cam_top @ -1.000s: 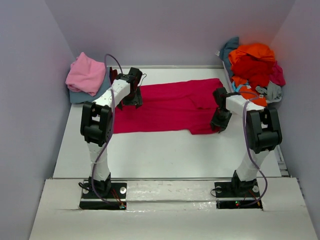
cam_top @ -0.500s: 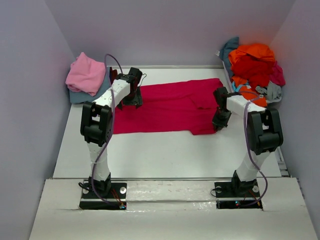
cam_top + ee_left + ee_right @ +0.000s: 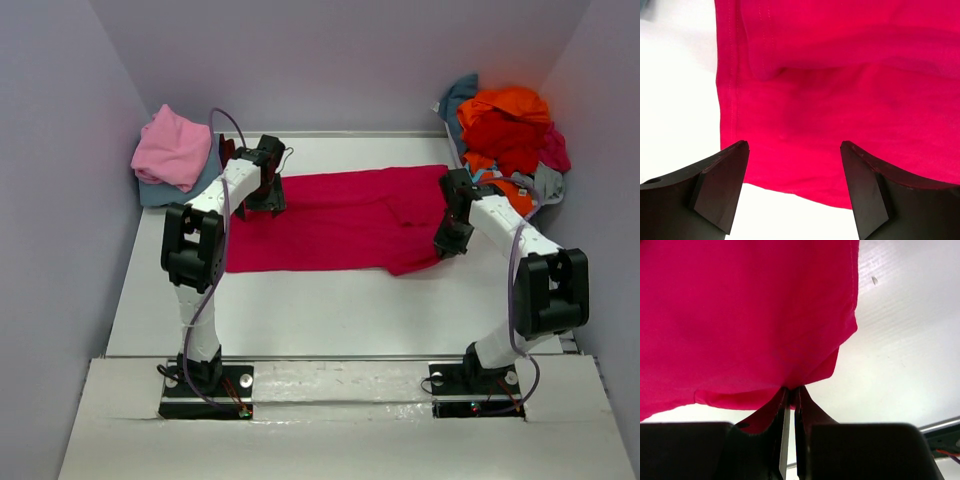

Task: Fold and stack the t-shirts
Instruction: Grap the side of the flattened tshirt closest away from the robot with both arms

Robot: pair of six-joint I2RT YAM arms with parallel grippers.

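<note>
Magenta-red t-shirt (image 3: 340,215) spread flat mid-surface (image 3: 330,310). Right hand (image 3: 790,402) clamped on its 3 o'clock edge. Left hand (image 3: 795,192) apart over the 9 o'clock hem. Folded pink t-shirt (image 3: 172,145) at 10 o'clock, t-shirt pile (image 3: 505,125) at 1 o'clock.

Plain magenta-red soft-cloth t-shirt (image 3: 340,220), solid colour and no print, on the white tabletop (image 3: 330,300). My left pincer (image 3: 792,160) and right pincer (image 3: 789,392) are matt black. A plain pink folded tee (image 3: 172,146) tops a dusty-blue folded tee (image 3: 150,190); the crumpled heap of tees (image 3: 505,120) mixes orange, red, teal and grey against lilac-grey walls (image 3: 350,60).
</note>
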